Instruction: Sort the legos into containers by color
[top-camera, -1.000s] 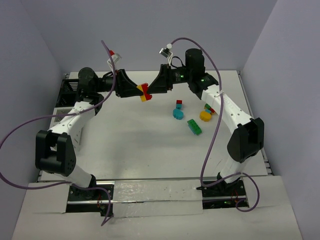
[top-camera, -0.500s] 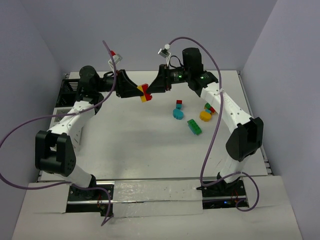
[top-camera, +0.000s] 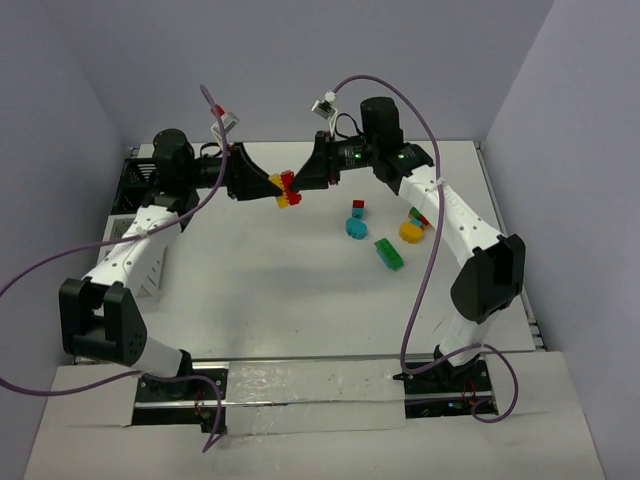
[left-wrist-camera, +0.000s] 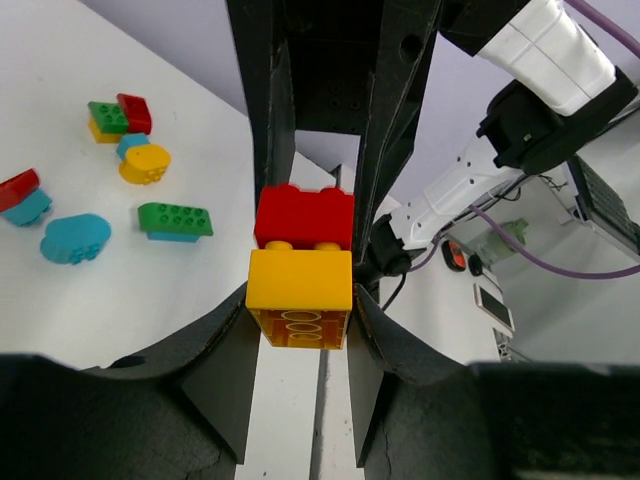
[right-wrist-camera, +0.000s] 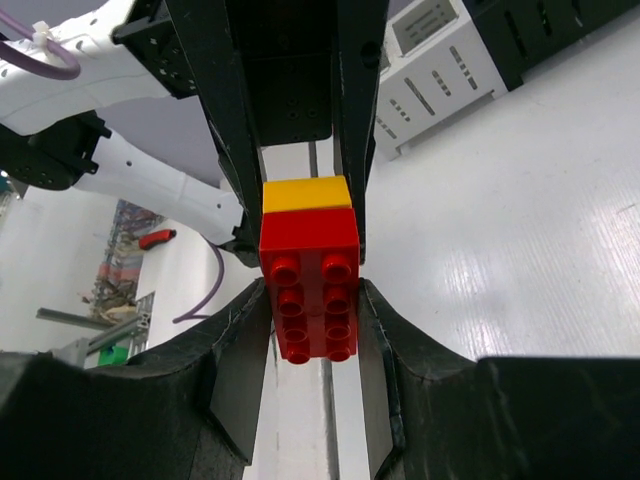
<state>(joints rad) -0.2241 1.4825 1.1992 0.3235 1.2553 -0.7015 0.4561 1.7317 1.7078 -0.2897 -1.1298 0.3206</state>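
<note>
Left gripper (top-camera: 279, 192) is clamping the yellow brick (left-wrist-camera: 299, 281); right gripper (top-camera: 295, 181) is clamping the red brick (right-wrist-camera: 308, 268) (still joined, airborne, upper centre). Other legos (top-camera: 389, 252) are lying unsorted centre-right, well apart from the containers (top-camera: 133, 178) at upper left.

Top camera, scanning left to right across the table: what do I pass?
Black slatted bin → joined red and yellow bricks → cyan rounded piece → green flat brick → yellow rounded piece.
</note>
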